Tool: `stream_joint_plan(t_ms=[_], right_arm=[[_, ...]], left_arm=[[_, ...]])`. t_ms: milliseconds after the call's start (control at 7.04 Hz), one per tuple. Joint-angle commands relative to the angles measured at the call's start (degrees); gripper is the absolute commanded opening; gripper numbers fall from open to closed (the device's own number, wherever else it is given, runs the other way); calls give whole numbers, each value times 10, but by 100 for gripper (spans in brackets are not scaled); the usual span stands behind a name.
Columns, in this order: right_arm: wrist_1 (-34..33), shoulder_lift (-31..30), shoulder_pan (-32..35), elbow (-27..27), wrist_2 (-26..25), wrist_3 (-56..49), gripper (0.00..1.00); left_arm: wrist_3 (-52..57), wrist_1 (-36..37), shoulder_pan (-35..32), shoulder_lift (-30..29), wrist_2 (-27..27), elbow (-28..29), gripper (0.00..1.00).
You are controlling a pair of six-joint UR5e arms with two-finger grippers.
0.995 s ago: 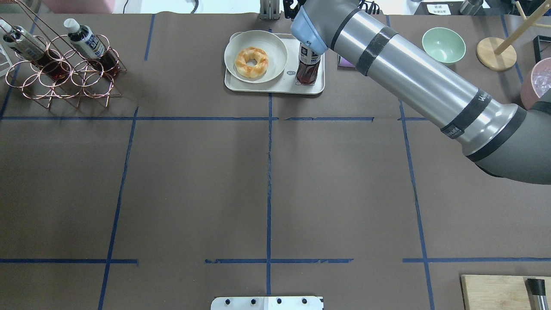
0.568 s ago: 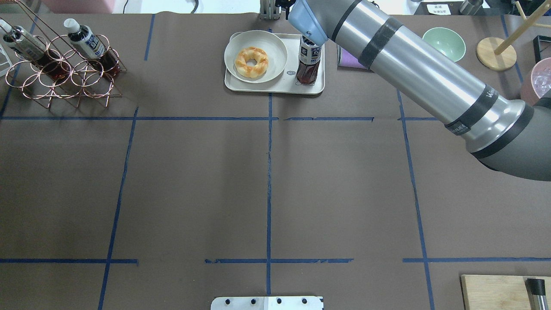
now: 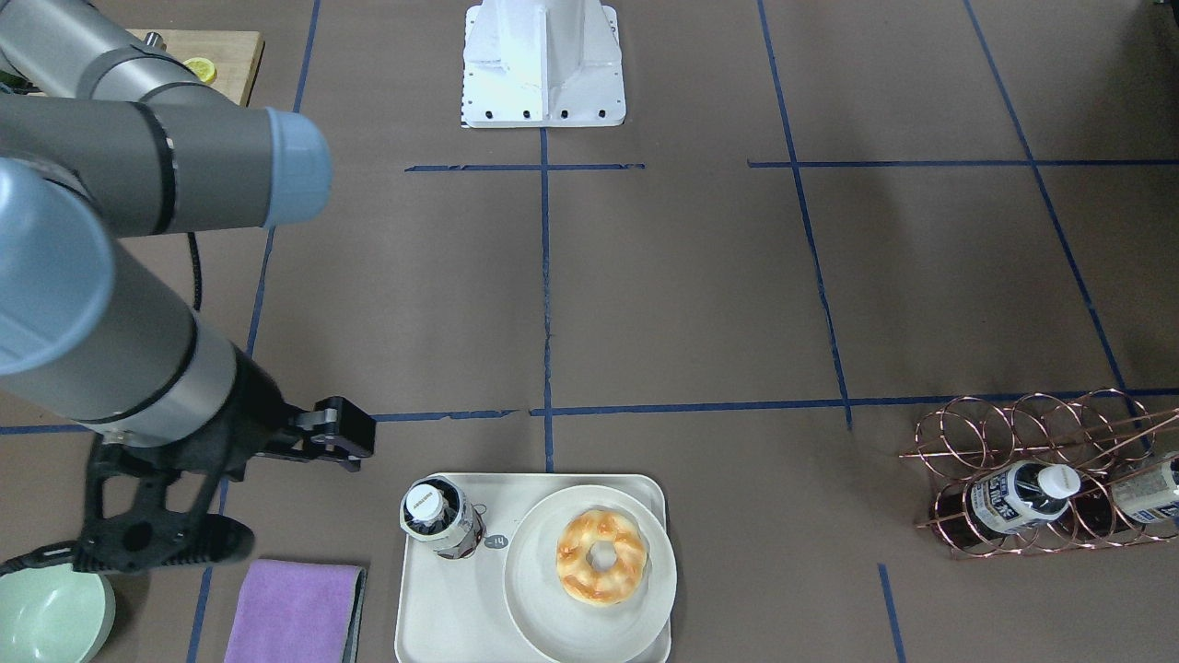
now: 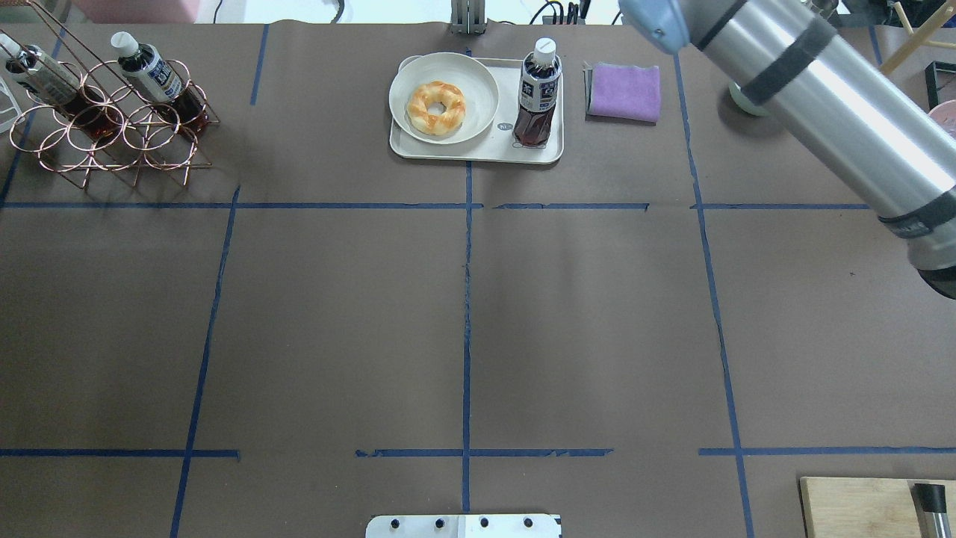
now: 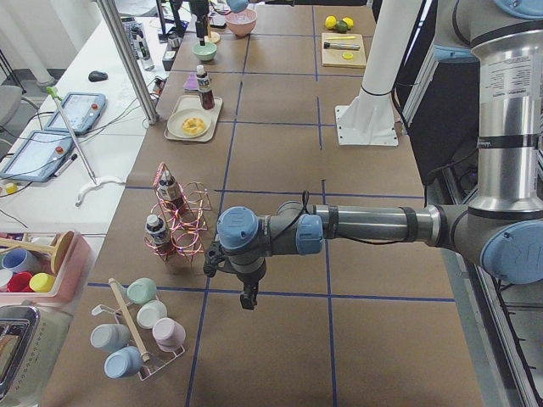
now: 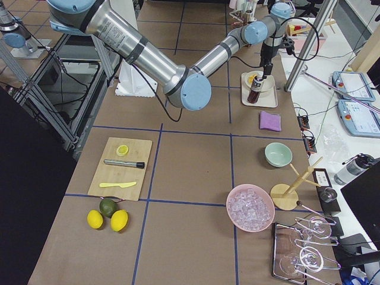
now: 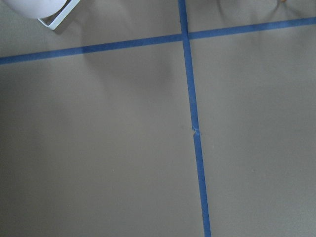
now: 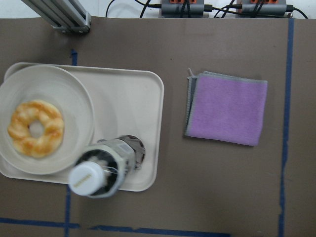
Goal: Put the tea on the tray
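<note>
the right gripper (image 6: 265, 66) hangs above the tea (image 4: 536, 97), apart from it; i cannot tell whether its jaws are spread. seen from overhead, the tea stands upright at the tray's (image 4: 478, 152) 3 o'clock end, a plate (image 4: 478, 82) with a doughnut (image 4: 436, 108) at its 9 o'clock, a purple cloth (image 4: 624, 91) at its 3 o'clock. the left gripper (image 5: 247, 298) hangs near a wire rack (image 5: 182, 225); i cannot tell how its jaws stand.

Overhead view: tray (image 4: 478, 149) at far centre of table (image 4: 336, 314). On tray: plate (image 4: 478, 86) w/ donut (image 4: 436, 108) on L part, tea (image 4: 536, 93) upright on R part, just beside plate. Cloth (image 4: 624, 91) R of tray, near, not touching. Bowl (image 3: 51, 615) beyond cloth, further R. Wire rack (image 4: 112, 138) at far L corner, 2 bottles (image 4: 153, 71) tilted in it. Board (image 4: 859, 508) at near R corner.
</note>
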Motion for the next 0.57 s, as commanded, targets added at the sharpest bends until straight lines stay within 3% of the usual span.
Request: stream_joint_plan(t_ms=[0,142,426], right_arm=[[-68,-171,61,171,6,-194,99],[-69,-266,90,232,6,-282,99],[-62,-425,142,277,6,-438,99]], left_arm=[[0,13,0,-3,-1,0,100],[0,11,-1,0,0,-1,100],[1,10,-1,3,0,-1,100]])
